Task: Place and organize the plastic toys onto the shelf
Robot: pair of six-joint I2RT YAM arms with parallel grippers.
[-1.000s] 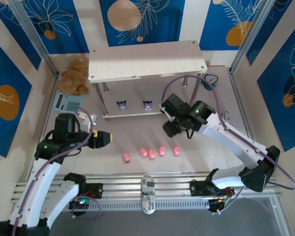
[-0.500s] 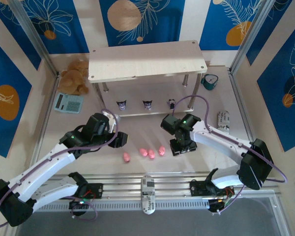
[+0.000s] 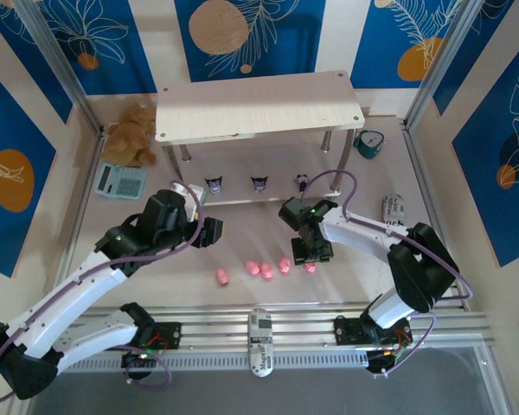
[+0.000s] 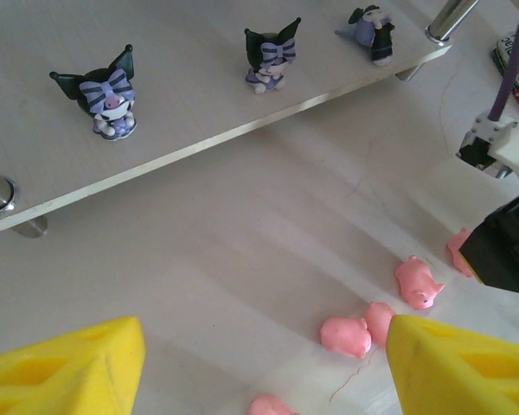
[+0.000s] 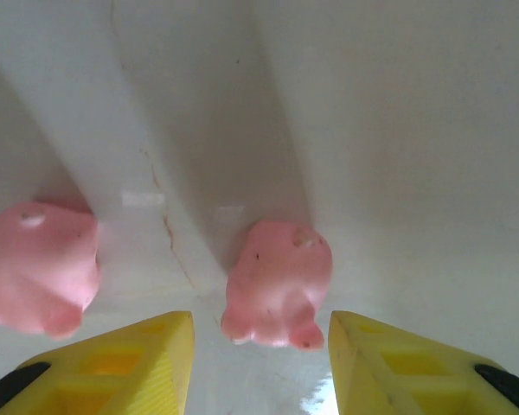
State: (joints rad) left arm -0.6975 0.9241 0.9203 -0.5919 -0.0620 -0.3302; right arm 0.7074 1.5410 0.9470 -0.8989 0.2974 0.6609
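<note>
Pigs (image 3: 265, 271) looked like small moulded plastic: light, stiff and smooth. They would probably squirt out of a poor pinch or roll if nudged, so the sounder hold seemed to be across the round flanks at mid-body, not on the snout or legs. Right gripper (image 5: 259, 346) hung low over the end pig (image 5: 277, 281) at the right of the row. Its yellow fingers (image 5: 112, 363) stood narrowly apart on either side, with a sliver of gap at each flank and nothing gripped. Left gripper (image 4: 264, 346) stood wide and empty above the table (image 3: 251, 233), left of centre in the top view. Five pigs lay in a loose row at lower centre of that view, in front of the shelf (image 3: 258, 108). Three dark figurines (image 3: 259, 183) stood upright, spaced along its lower board.
</note>
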